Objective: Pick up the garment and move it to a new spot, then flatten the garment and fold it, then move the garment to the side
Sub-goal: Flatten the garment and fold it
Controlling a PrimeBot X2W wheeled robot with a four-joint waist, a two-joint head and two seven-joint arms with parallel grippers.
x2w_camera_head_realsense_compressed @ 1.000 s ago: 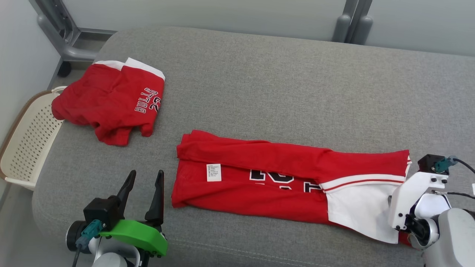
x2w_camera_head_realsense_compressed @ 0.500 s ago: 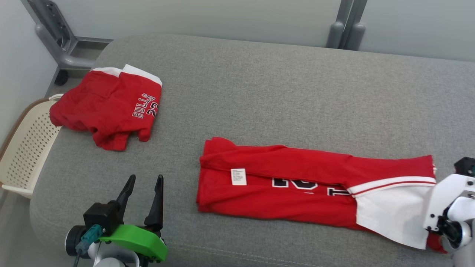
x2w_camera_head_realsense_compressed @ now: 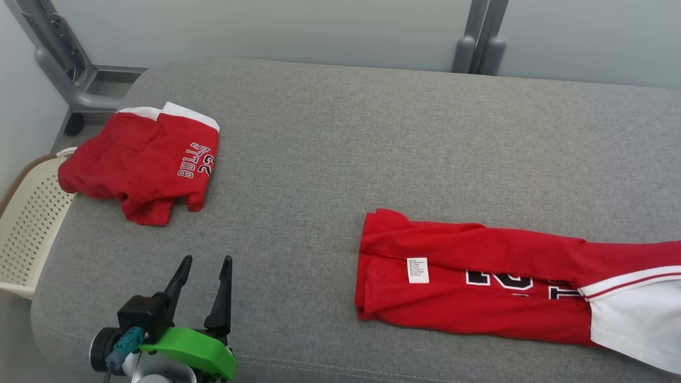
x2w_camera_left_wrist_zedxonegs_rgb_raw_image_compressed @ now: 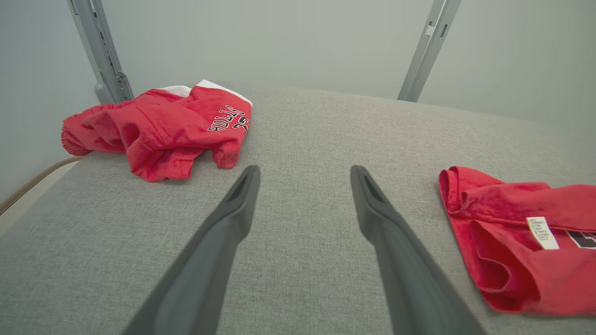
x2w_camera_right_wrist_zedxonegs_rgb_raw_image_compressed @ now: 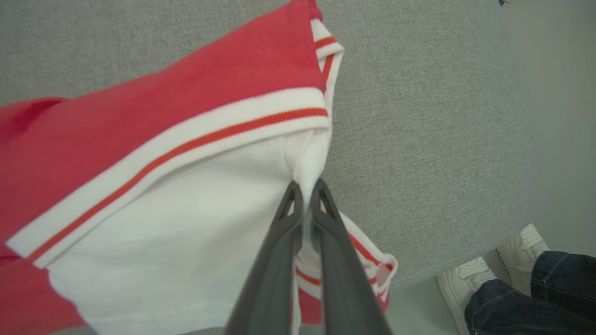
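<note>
The garment [x2w_camera_head_realsense_compressed: 468,287] is a red and white jersey folded into a long strip, lying along the front right of the grey padded surface [x2w_camera_head_realsense_compressed: 372,133]. Its white end runs off the head view's right edge. In the right wrist view my right gripper [x2w_camera_right_wrist_zedxonegs_rgb_raw_image_compressed: 307,186] is shut on the white cloth of the garment [x2w_camera_right_wrist_zedxonegs_rgb_raw_image_compressed: 139,139], near its striped hem. My left gripper [x2w_camera_head_realsense_compressed: 207,259] stands open at the front left, with nothing between its fingers. In the left wrist view the left gripper [x2w_camera_left_wrist_zedxonegs_rgb_raw_image_compressed: 303,170] points across bare grey surface, and the garment's [x2w_camera_left_wrist_zedxonegs_rgb_raw_image_compressed: 503,242] red end lies to its right.
Crumpled red shorts [x2w_camera_head_realsense_compressed: 143,159] lie at the back left, also in the left wrist view [x2w_camera_left_wrist_zedxonegs_rgb_raw_image_compressed: 158,130]. A cream perforated basket [x2w_camera_head_realsense_compressed: 26,229] stands off the left edge. A person's white shoes [x2w_camera_right_wrist_zedxonegs_rgb_raw_image_compressed: 489,279] stand on the floor past the right end of the surface.
My right gripper has shut on the garment's white end and dragged it to the right, away from the shorts. The head camera has shifted too. My left gripper has stayed open and still.
</note>
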